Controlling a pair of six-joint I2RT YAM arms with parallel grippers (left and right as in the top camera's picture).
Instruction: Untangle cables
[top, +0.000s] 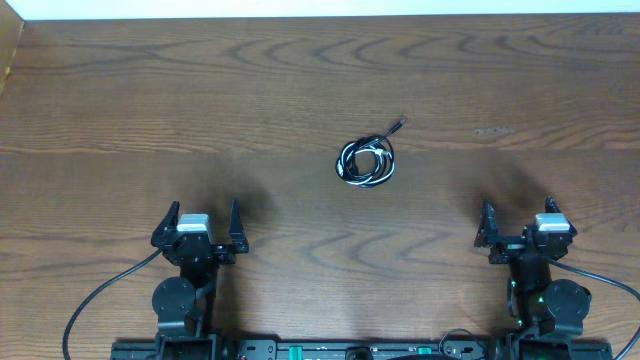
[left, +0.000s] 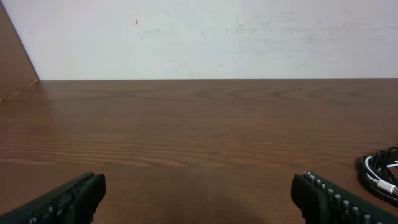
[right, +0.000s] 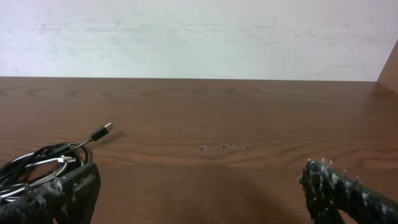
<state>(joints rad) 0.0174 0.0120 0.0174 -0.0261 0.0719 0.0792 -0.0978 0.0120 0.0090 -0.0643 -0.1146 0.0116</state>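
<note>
Cables (top: 365, 162) lay in one small coiled bundle near the middle of the table (top: 300, 80), slightly toward its right half and well apart from both arms. From overhead, the bundle was too small to show where the loops crossed. In the left wrist view the bundle (left: 380, 173) was cut off by the frame's right edge. In the right wrist view it (right: 43, 168) was partly hidden behind one finger (right: 65, 193) and cropped at the left edge. The black cord (top: 383, 150) formed the outer loops, and the white cord (top: 352, 168) ran inside them. One black plug (top: 401, 121) pointed toward the table's far edge. The left gripper (top: 203, 215) and the right gripper (top: 518, 212) stood at the table's near edge, jaws spread wide, grasping nothing.
</note>
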